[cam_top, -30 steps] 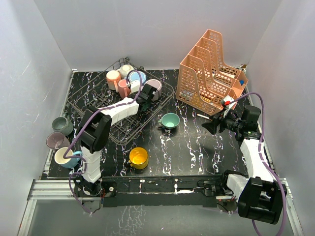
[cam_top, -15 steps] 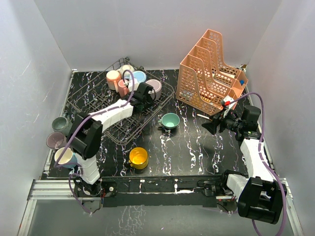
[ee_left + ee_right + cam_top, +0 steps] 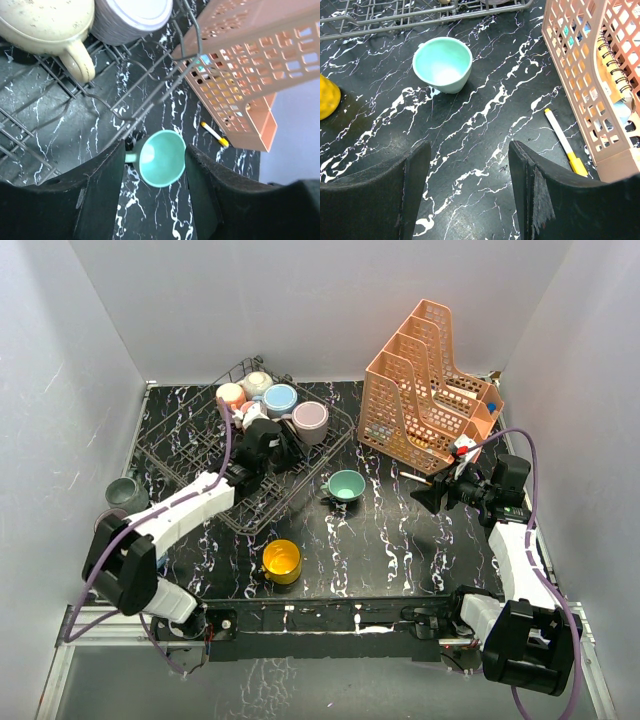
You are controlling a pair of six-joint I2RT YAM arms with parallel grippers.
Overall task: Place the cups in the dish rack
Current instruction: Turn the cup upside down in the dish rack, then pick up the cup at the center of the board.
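Observation:
The dish rack (image 3: 190, 455) sits at the back left, with pink (image 3: 231, 395), cream (image 3: 258, 384), blue (image 3: 280, 398) and lilac (image 3: 311, 419) cups at its far end. My left gripper (image 3: 275, 452) hovers open and empty over the rack's right part. In the left wrist view the left gripper (image 3: 156, 150) frames the teal cup (image 3: 161, 157), which stands on the table beyond the rack wire (image 3: 150, 97). A teal cup (image 3: 346, 485) and a yellow cup (image 3: 282, 561) stand on the table. My right gripper (image 3: 425, 495) is open and empty above bare table right of the teal cup (image 3: 442, 64).
The orange tiered organizer (image 3: 430, 390) stands at the back right, with a white and yellow pen (image 3: 565, 142) lying in front of it. A grey-green cup (image 3: 125, 493) sits at the table's left edge. My left arm's elbow (image 3: 125, 560) covers the near left corner.
My left arm has risen, its gripper staying over the rack near the cups, its elbow swinging out over the left edge. The right arm has not moved.

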